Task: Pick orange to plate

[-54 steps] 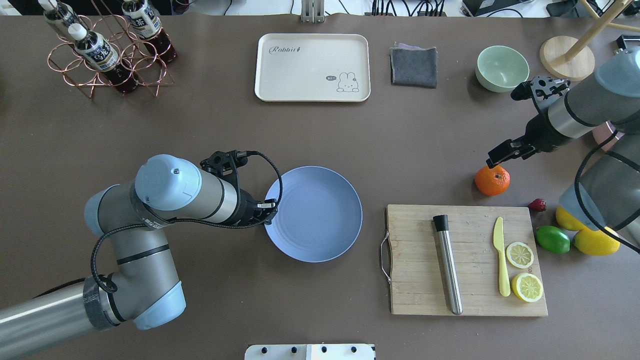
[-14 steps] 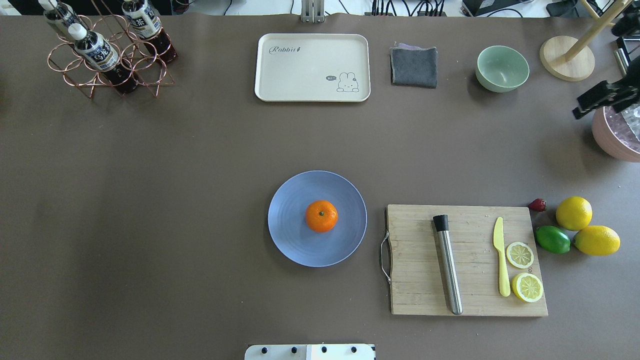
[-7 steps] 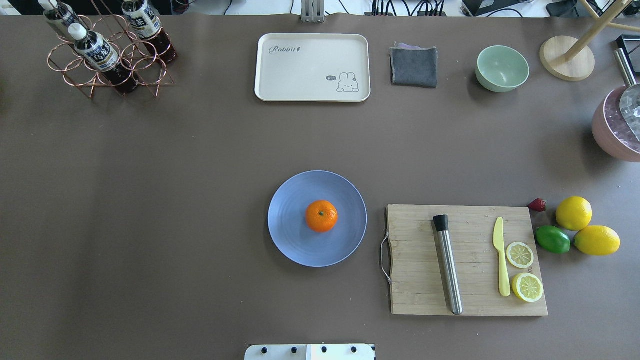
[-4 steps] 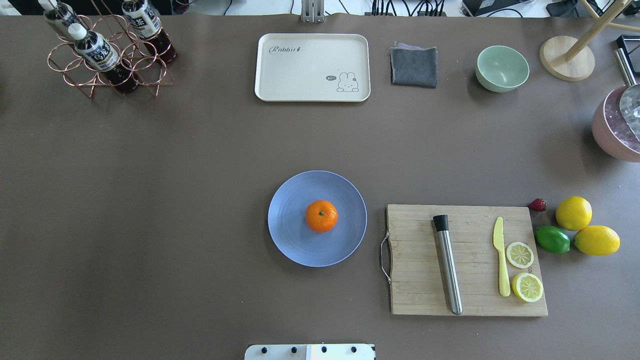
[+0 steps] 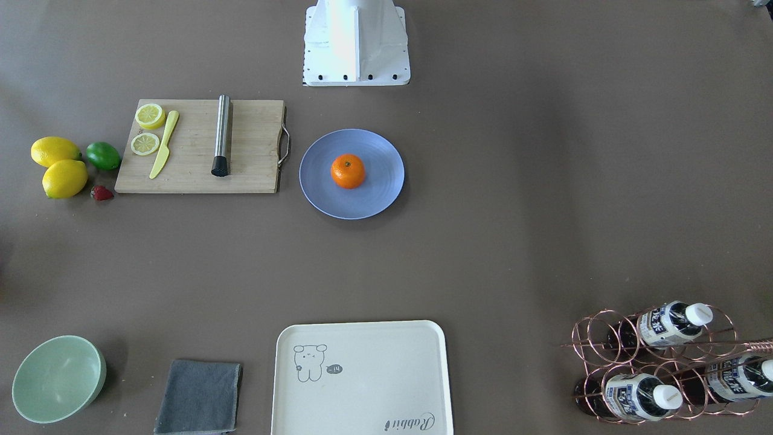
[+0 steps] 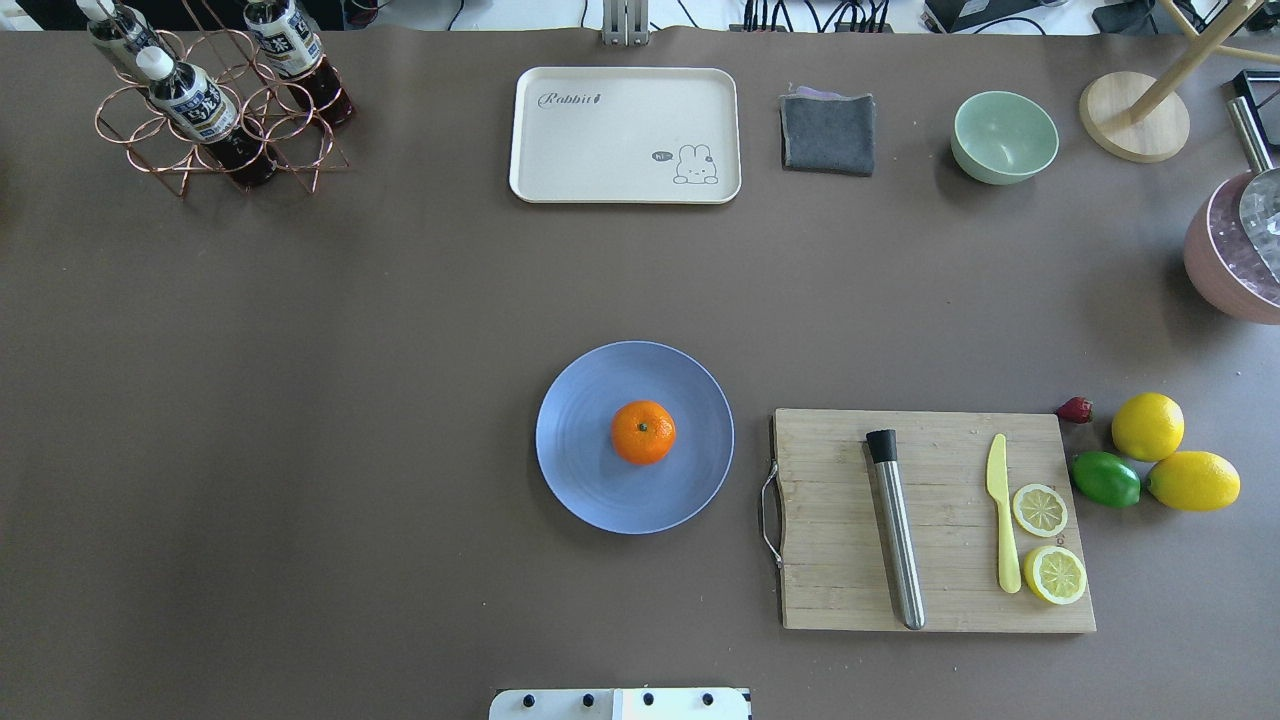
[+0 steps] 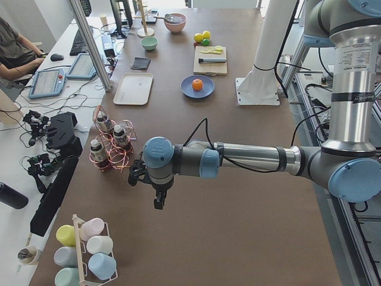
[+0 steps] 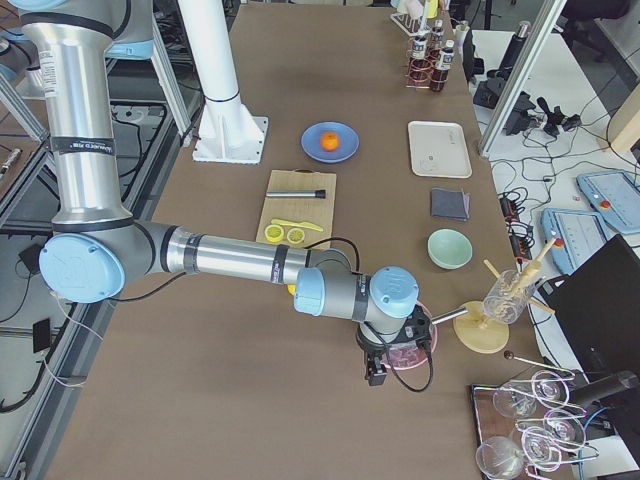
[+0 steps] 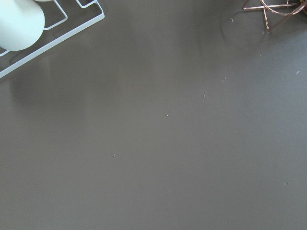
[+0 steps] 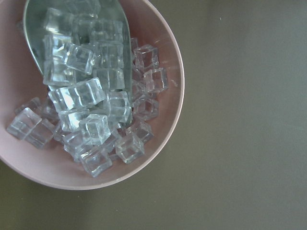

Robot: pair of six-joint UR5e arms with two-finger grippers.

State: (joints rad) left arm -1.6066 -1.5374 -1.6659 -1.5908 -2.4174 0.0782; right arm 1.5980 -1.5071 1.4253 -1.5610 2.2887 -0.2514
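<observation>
The orange rests stem-up in the middle of the blue-lavender plate, also seen in the front-facing view as orange on plate. Nothing touches either. Neither arm shows in the overhead or front-facing view. My left gripper hangs over bare table beside the bottle rack, far from the plate; I cannot tell whether it is open or shut. My right gripper hovers over the pink ice bowl at the table's right end; its state cannot be told either.
A cutting board with a steel muddler, yellow knife and lemon slices lies right of the plate. Lemons, a lime and a strawberry sit beyond it. Tray, cloth, green bowl, bottle rack and ice bowl line the edges.
The orange went from the table beside the right gripper onto the plate, and both arms withdrew out of the overhead view. Nothing has moved over the last second.
</observation>
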